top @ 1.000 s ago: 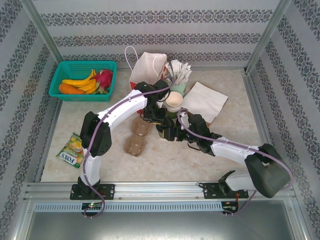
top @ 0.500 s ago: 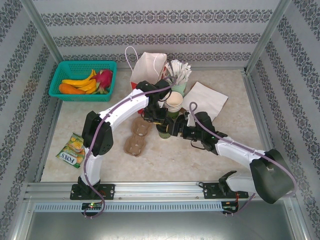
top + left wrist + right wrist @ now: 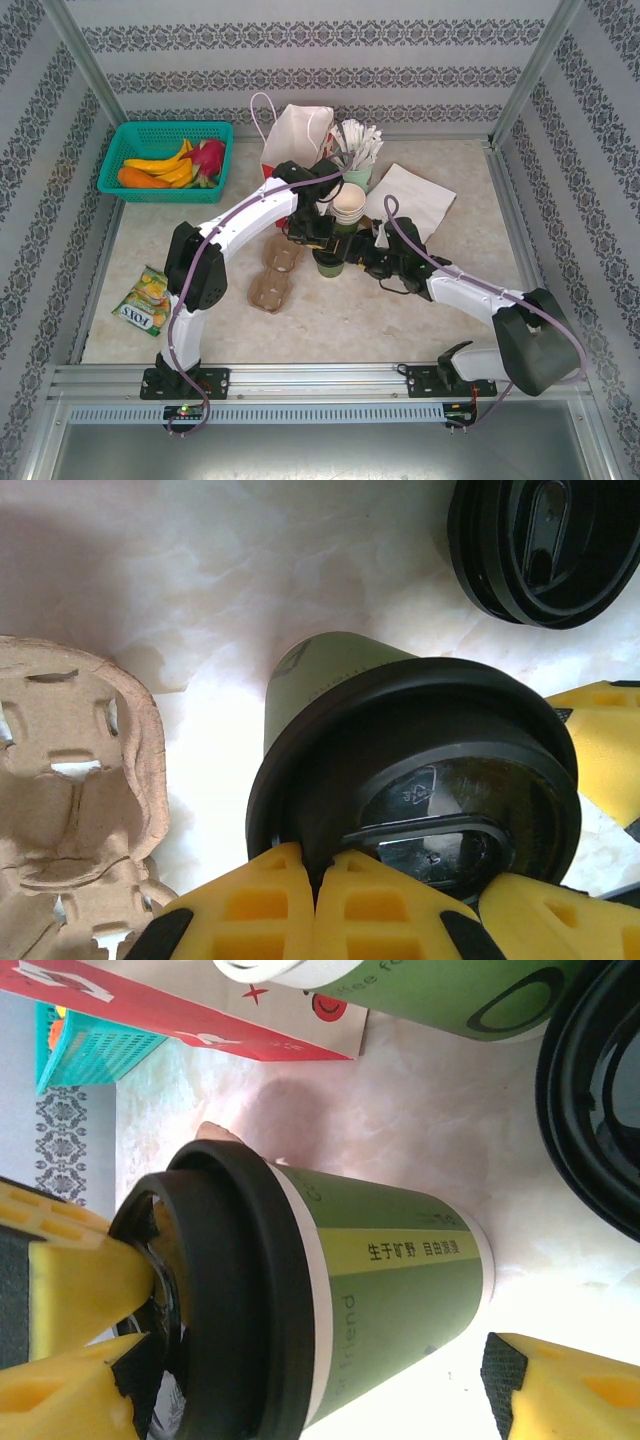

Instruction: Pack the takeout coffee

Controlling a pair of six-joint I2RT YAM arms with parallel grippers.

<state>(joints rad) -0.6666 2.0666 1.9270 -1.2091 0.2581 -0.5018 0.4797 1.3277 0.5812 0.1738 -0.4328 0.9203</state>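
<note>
Green-walled paper cup (image 3: 328,262) stands upright on the marble-pattern table (image 3: 350,320), centre of the top view. Black lid (image 3: 430,740) sits on its rim. Brown pulp tray (image 3: 275,272) lies just left of the cup with a strip of bare table between them; both wells hold nothing.

Left gripper (image 3: 313,865): yellow fingers pressed together, tips down on the lid's near edge, nothing clamped between them. Left arm rises from its base at lower left, bends at the elbow, runs diagonally toward upper right, then folds its wrist down over the cup.

Right gripper (image 3: 310,1360): jaws spread wide. One finger is level with the lid, the other clear of the cup's base. Whether the lid-side finger touches, cannot tell. Right arm comes from lower right, its forearm low and stretched up-left to the cup's right side.

Loose black lids (image 3: 545,545) lie close by. Behind the cup are a stack of cups (image 3: 348,205), a straw cup (image 3: 357,150) and a red-and-white bag (image 3: 295,135). Teal fruit basket (image 3: 165,160) sits at upper left.
</note>
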